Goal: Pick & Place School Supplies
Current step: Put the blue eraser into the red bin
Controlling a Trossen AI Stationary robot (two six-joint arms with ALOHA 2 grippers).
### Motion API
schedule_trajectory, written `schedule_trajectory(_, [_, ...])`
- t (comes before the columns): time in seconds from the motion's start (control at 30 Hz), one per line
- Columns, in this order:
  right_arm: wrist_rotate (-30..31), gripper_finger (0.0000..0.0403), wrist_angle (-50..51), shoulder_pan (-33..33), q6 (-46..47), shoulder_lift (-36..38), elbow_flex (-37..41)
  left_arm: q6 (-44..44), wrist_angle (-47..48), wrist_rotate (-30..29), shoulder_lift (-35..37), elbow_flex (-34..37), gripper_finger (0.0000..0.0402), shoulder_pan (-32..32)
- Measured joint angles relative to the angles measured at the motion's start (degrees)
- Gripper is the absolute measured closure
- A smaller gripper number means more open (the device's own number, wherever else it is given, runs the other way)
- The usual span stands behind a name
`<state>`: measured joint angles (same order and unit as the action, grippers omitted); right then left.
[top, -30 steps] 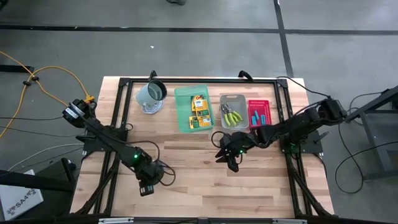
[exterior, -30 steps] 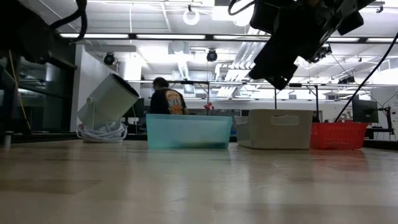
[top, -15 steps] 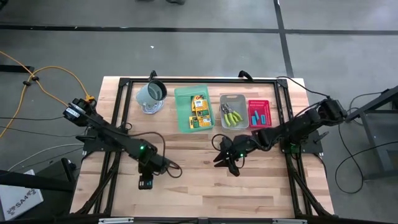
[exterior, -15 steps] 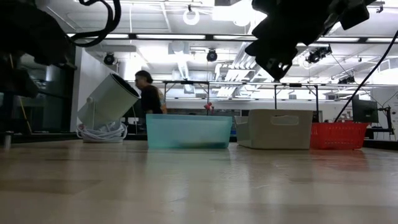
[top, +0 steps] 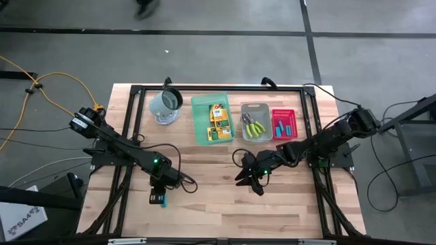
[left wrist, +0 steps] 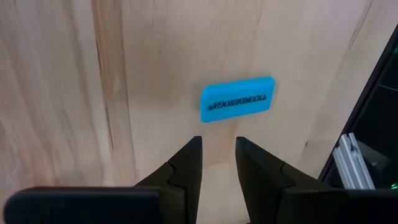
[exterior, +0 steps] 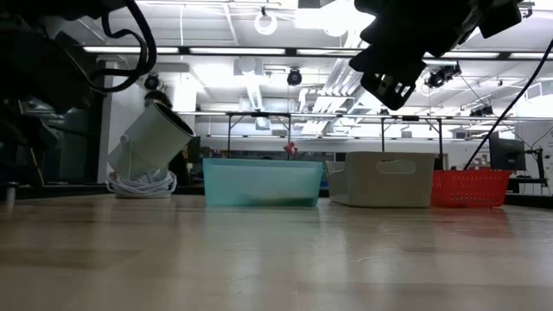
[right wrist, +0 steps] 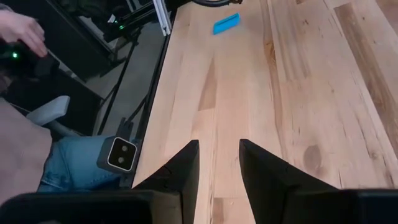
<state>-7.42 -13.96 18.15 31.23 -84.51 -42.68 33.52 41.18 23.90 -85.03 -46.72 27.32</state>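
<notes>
One stubby cyan-blue piece (left wrist: 237, 99) lies flat on the bare wood near the table's near left (top: 161, 200). My left gripper (left wrist: 217, 142) hovers just short of it, open, with nothing between its fingers. My right gripper (top: 248, 178) hangs open above the middle of the table, also holding nothing (right wrist: 217, 144). At the back, yellow-orange boxes (top: 217, 120) lie in the green tray (top: 200, 122). Yellow-green-handled tools (top: 255, 127) lie in the grey tray (top: 256, 107), and more cyan pieces (top: 283, 126) in the red tray (top: 283, 112).
A grey-green mug (top: 165, 103) lies tilted at the far left on a coil of white cord. A black frame (top: 225, 88) runs around the table. Beyond the table's near edge a seated person's knee (right wrist: 74, 162) and hand (right wrist: 18, 28) show.
My left gripper has pulled back from the near left of the table toward the far edge and rolled at the wrist, uncovering the cyan piece, which lies still on the wood. My right gripper has tipped up a little.
</notes>
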Motion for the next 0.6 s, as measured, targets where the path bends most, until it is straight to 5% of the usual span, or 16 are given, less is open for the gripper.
schedule_trajectory(0.6, [0.01,0.0298,-0.08,-0.02,0.69,0.00,0.00,-7.06,-4.28,1.98,-0.02,2.68,0.0313,-2.76])
